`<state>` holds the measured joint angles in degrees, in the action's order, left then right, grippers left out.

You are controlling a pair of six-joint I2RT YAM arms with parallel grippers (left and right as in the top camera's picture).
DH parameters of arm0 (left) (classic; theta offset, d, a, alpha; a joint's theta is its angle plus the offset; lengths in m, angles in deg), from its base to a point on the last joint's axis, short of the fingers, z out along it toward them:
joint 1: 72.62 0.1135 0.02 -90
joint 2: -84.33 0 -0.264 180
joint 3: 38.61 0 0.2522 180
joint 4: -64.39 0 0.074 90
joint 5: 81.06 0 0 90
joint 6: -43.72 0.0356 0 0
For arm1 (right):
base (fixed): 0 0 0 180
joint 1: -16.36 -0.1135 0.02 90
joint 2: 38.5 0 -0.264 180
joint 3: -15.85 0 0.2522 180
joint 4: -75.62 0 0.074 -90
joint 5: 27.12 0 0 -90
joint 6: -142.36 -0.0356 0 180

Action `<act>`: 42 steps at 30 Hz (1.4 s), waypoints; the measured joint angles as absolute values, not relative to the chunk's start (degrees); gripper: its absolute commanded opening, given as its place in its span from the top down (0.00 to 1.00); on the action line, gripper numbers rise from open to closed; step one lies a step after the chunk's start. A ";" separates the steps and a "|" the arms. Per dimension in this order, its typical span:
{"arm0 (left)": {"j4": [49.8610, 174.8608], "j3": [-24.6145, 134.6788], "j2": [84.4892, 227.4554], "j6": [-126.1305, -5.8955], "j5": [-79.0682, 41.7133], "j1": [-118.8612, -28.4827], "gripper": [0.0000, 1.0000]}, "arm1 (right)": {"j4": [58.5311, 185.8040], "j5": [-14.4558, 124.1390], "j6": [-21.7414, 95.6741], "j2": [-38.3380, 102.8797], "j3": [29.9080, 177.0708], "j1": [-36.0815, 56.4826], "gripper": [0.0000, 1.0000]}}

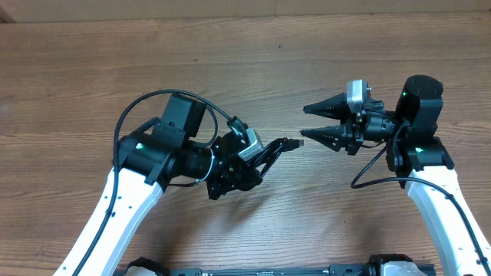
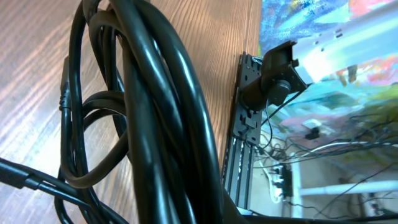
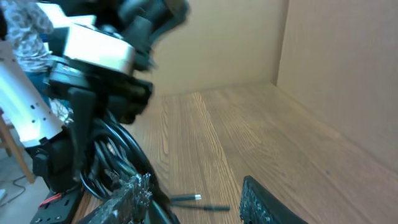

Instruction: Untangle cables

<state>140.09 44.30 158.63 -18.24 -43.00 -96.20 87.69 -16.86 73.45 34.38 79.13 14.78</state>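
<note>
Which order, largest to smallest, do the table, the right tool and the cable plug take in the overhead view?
1. table, by far the largest
2. right tool
3. cable plug, clearly the smallest

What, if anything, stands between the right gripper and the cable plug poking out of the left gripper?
Nothing visible. The right gripper, jaws apart, faces the plug across a short gap of bare table; the cables bunch in the left gripper.

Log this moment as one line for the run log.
left gripper: shut on cable bundle | right gripper: open, empty, near plug end | status: loops not yet untangled
</note>
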 measured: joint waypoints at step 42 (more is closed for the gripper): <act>134.86 44.30 163.46 -26.46 -56.27 -92.35 0.96 | 93.13 -14.63 73.66 34.36 79.11 7.87 0.77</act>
<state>134.86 44.30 163.46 -26.46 -56.27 -92.35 93.13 -14.63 73.66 34.36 79.11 7.87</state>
